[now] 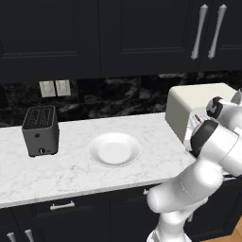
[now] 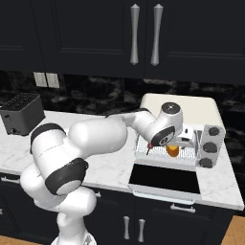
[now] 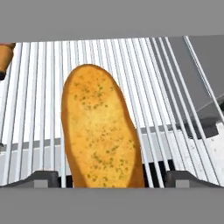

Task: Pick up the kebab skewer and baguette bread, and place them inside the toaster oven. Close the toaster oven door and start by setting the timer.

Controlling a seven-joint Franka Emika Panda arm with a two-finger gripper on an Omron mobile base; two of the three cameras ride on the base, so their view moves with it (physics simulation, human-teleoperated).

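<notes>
Your gripper (image 2: 173, 149) sits at the mouth of the toaster oven (image 2: 184, 107), which stands at the right end of the marble counter (image 1: 71, 170). The toaster oven door (image 2: 165, 181) is dropped fully open, lying flat out over the counter edge with its dark glass facing up.

In the hand view the baguette bread (image 3: 99, 131) lies lengthwise on the wire rack (image 3: 166, 87), running up from between the two dark fingers (image 3: 41, 178). The fingers stand wide apart, one on each side of the loaf's near end, neither pressing on it as far as you can see. In the right base view the bread shows as a small orange patch under the gripper, on the rack inside the oven.

At the upper left corner of the hand view you see a reddish-brown end, probably the kebab skewer (image 3: 5, 54), also on the rack; little of it is visible. In the right base view a thin reddish stick shows just left of the gripper at the rack's front.

The white plate (image 1: 115, 149) sits mid-counter, well apart from the oven. The dark slot toaster (image 1: 40, 130) stands at the left. Three dark knobs (image 2: 209, 147) run down the oven's right side.
</notes>
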